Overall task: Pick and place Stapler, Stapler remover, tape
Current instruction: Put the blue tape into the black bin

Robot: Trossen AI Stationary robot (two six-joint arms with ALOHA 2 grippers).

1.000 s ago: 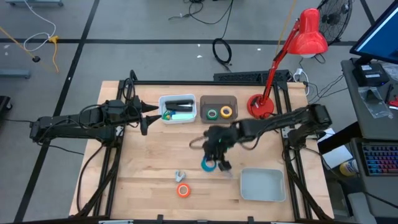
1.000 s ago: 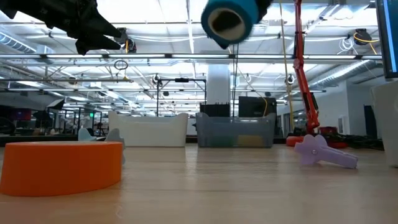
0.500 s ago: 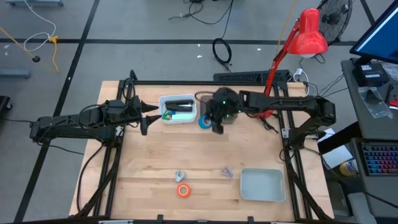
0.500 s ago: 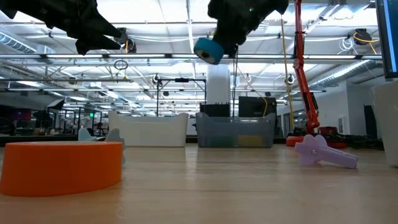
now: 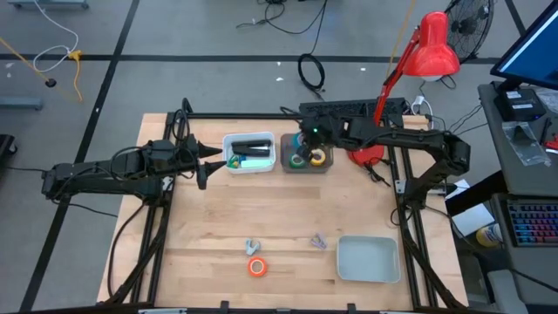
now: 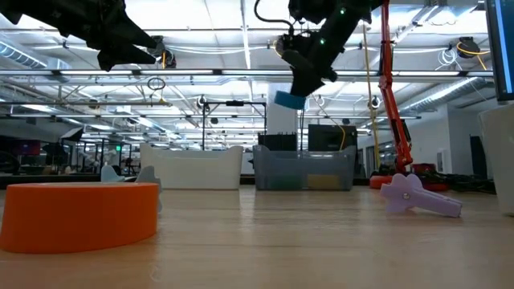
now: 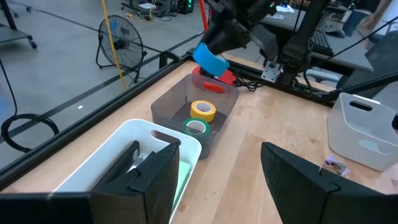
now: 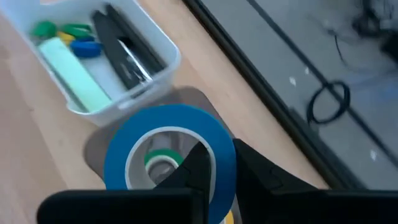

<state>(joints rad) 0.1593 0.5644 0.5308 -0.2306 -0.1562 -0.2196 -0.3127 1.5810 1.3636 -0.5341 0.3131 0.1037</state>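
Since a second ago, when it hung low over the lower-middle counter, the right gripper [image 5: 307,146] has carried the glossy blue ring-shaped tape roll with pale core [image 8: 168,155] to upper centre, above the translucent grey plastic bin [image 5: 326,164]; judged, only the release remains for this roll.

- Right gripper: closed on the blue roll, held clear above the bin.
- Grey bin: holds the yellow tape roll [image 7: 203,110] and green tape roll [image 7: 196,127].
- White plastic tray [image 5: 249,166], just left of the bin: a dark stapler [image 8: 122,48], a pale green block, small green and blue lumps.
- Orange tape roll [image 5: 256,267]: lower centre of the wooden counter [image 5: 218,218], not yet moved.
- Left gripper [image 5: 203,162]: open, empty, left of the tray.
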